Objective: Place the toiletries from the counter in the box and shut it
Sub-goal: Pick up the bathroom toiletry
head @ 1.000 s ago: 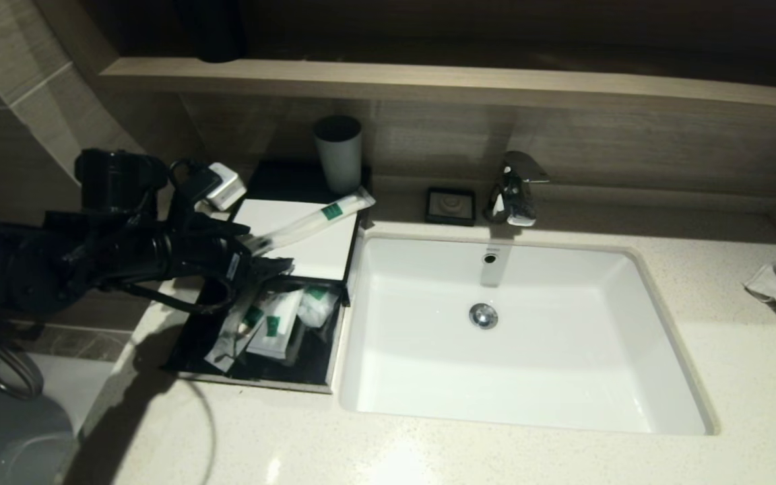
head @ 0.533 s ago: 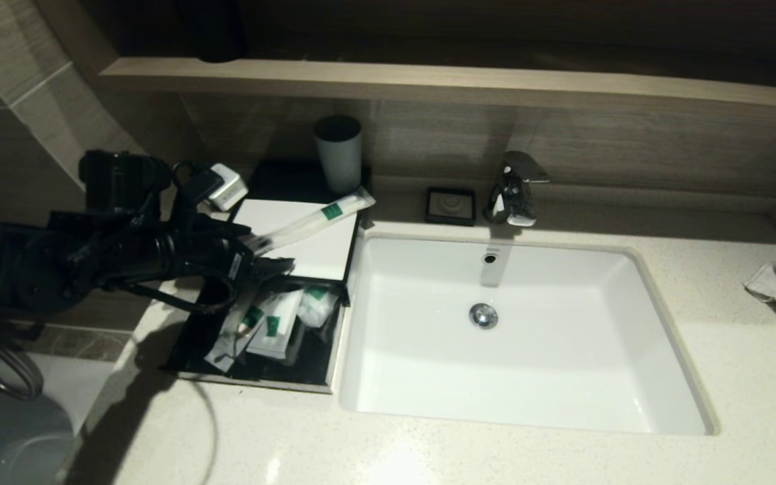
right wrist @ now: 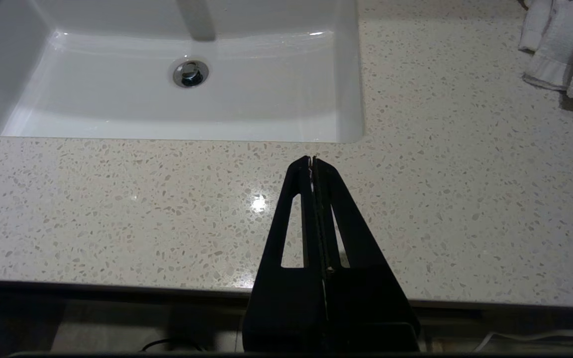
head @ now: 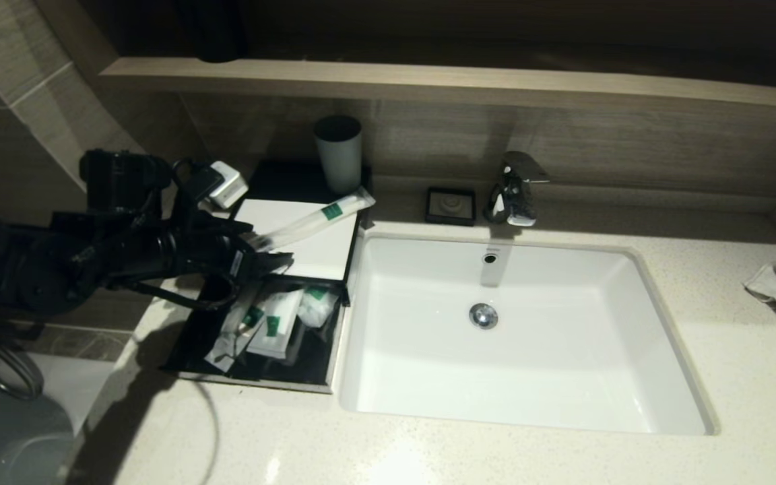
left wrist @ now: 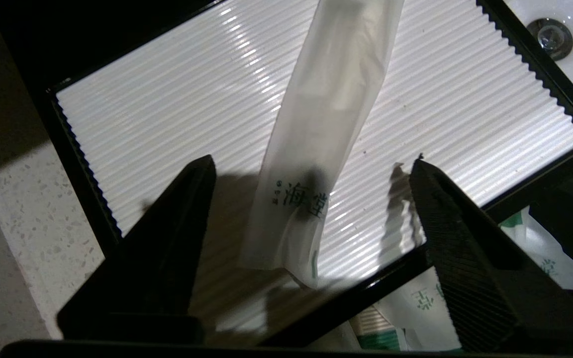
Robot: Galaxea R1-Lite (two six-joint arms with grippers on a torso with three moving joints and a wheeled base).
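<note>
1. Left gripper (left wrist: 311, 169) is spread wide, grasping nothing, its fingers (left wrist: 172, 238) either side of the sachet's near end.
2. The sachet (head: 314, 221) lies on the white ribbed lid (head: 307, 252), pointing toward 2 o'clock at the cup (head: 338, 153).
3. The box (head: 260, 367), at 6 o'clock from the lid, holds several packets (head: 273, 327).
4. Right gripper (right wrist: 312, 161) is clenched empty above the counter (right wrist: 117, 199), at 6 o'clock from the sink (head: 563, 377).

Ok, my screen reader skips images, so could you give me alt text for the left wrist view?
The open left claw straddles the near end of a long white packet lying on the ribbed white lid of a black box. More packets show in the box beside the lid.
</note>
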